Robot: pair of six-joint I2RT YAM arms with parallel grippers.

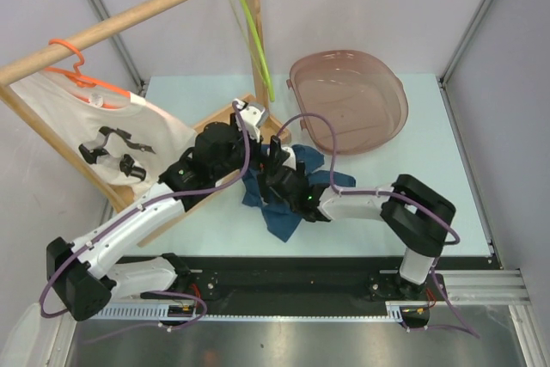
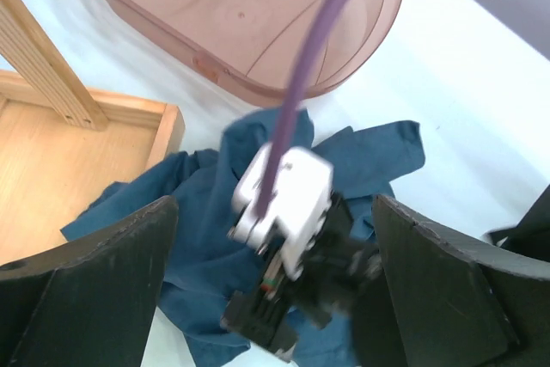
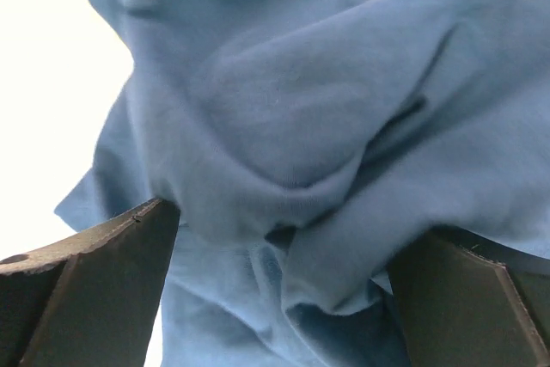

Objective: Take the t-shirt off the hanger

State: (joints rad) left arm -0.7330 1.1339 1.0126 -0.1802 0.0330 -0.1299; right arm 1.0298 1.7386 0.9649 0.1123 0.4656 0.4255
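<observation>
right tool [image 3: 285, 228]: spread wide, t-shirt [image 3: 284, 83] bunched inside | left tool [image 2: 275, 212]: spread wide, above t-shirt

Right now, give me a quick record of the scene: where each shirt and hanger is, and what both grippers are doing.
blue t-shirt: crumpled on the table, on no hanger
white t-shirt: on the orange hanger, on the wooden rod
green hanger: bare, at the rod's other end
left gripper: open, above the blue t-shirt
right gripper: open, blue cloth between its jaws
brown tub: on the table, beyond the blue t-shirt
</observation>
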